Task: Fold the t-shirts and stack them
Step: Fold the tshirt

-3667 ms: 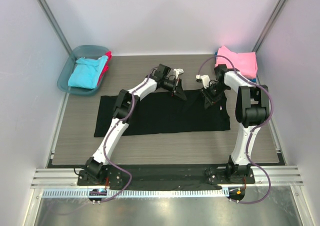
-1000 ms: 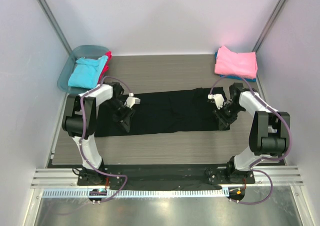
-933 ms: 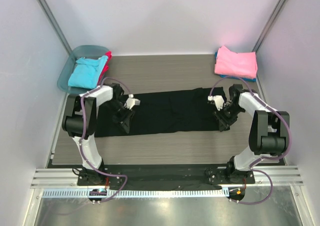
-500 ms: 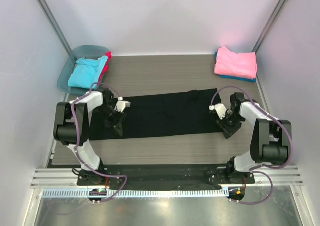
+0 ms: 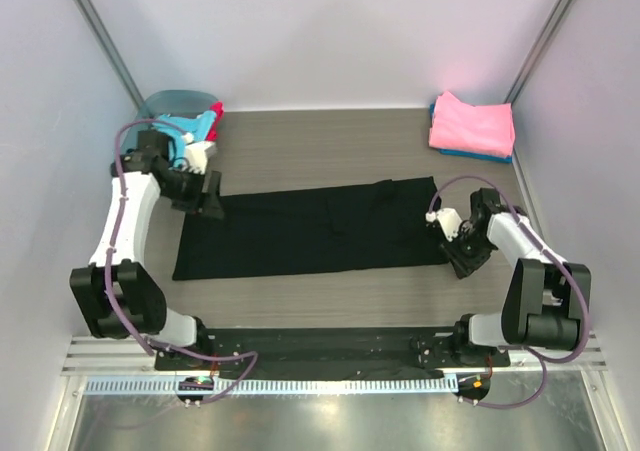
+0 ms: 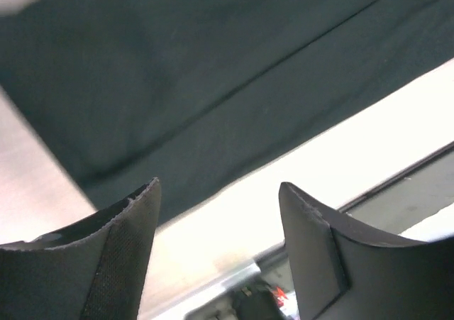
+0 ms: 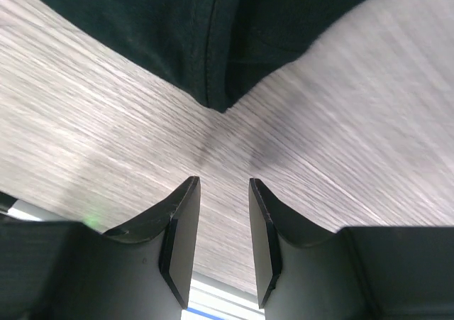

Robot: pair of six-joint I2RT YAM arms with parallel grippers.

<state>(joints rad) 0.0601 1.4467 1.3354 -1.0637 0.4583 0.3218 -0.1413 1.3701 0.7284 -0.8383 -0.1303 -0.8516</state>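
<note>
Just released, the black t-shirt (image 5: 310, 226) lies as a long folded band stretching away from the teal tub (image 5: 175, 101). The left gripper (image 5: 208, 193) has lifted toward the tub, wide open and empty. The right gripper (image 5: 464, 259), farthest from the tub, is narrowly parted and grips nothing. Crosswise folds likely remain.

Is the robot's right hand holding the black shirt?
No, in the right wrist view the right gripper has only bare table between its jaws, and the black shirt ends in a corner lying just ahead of them.

Turquoise t-shirt (image 5: 200, 121) in the tub (image 5: 175, 99) mostly behind the left arm (image 5: 128, 196)
</note>
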